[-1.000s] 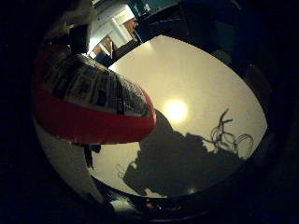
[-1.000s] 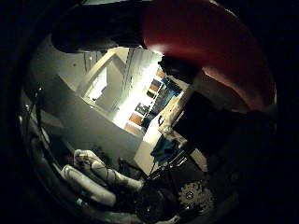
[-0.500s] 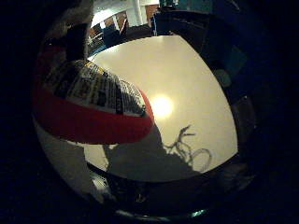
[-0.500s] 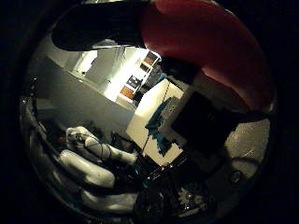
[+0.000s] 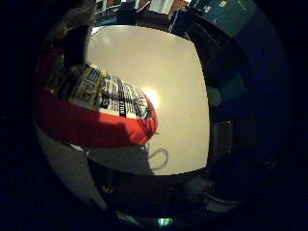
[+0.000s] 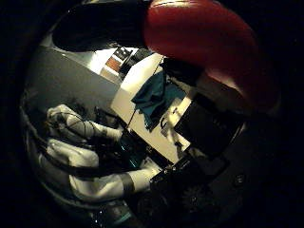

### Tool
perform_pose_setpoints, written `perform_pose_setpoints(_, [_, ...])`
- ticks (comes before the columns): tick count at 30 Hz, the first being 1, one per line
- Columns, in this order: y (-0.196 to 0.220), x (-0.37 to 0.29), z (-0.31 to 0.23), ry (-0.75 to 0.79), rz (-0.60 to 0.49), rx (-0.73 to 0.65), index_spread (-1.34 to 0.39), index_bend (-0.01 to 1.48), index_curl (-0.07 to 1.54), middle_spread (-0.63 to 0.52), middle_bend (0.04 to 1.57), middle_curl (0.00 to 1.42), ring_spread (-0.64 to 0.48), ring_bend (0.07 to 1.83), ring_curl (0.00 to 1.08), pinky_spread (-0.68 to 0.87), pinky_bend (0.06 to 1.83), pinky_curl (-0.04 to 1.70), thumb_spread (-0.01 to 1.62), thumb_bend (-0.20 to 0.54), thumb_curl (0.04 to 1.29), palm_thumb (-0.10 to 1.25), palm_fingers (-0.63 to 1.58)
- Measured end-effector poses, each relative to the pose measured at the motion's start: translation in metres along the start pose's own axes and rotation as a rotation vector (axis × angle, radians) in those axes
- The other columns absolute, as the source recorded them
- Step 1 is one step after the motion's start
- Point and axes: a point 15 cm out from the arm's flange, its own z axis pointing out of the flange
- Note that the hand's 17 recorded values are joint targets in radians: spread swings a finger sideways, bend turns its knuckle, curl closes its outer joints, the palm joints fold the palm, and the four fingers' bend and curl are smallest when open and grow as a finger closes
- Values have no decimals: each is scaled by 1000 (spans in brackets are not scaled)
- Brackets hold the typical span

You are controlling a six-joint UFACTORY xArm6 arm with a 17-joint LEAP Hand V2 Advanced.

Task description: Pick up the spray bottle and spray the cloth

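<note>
The red spray bottle (image 5: 91,122) lies right against the palm, filling a large part of the little finger side palm view; its printed label faces the camera and its red body curves round beneath the label. In the thumb side palm view the same bottle arches across as a broad red band, again very close. The hand (image 6: 204,142) shows there as dark blocks and a geared part close under the bottle, but whether its fingers are curled round the bottle I cannot tell (the parts in view are too dark to read).

Past the bottle lies the pale worktop (image 5: 163,77), with a bright spot of reflected light just beside the bottle's base and the bottle's shadow falling on the surface next to it. The bottle appears to hang above the worktop, not resting on it. The teal cloth (image 6: 153,97) lies crumpled on the worktop, well apart from the bottle. The white arm (image 6: 90,175) shows away from the bottle, beyond the worktop's edge.
</note>
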Motion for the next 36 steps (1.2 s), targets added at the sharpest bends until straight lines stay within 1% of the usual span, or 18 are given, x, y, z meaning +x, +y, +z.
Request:
perform_pose_setpoints(5, [-12, -31, 16, 14, -93, -71, -157, 1237, 699, -101, 1383, 671, -163, 1460, 614, -194, 1065, 1139, 1060, -14, 580, 1073, 1179])
perform_pose_setpoints(11, [-33, -56, 27, 44, -197, -170, -157, 1237, 698, -101, 1382, 672, -163, 1460, 614, -194, 1065, 1140, 1066, -13, 583, 1069, 1179])
perform_pose_setpoints(14, [-44, -62, 28, 68, -235, -197, -157, 1243, 698, -101, 1381, 673, -163, 1460, 614, -194, 1064, 1141, 1073, -13, 584, 1066, 1180])
perform_pose_setpoints(27, [-66, -68, 17, 172, -341, -291, -157, 1239, 696, -101, 1382, 674, -164, 1464, 619, -194, 1064, 1142, 1065, -13, 589, 1067, 1179])
perform_pose_setpoints(36, [-61, -59, 11, 224, -353, -343, -157, 1243, 696, -101, 1381, 675, -164, 1467, 619, -194, 1064, 1143, 1081, -13, 583, 1053, 1179])
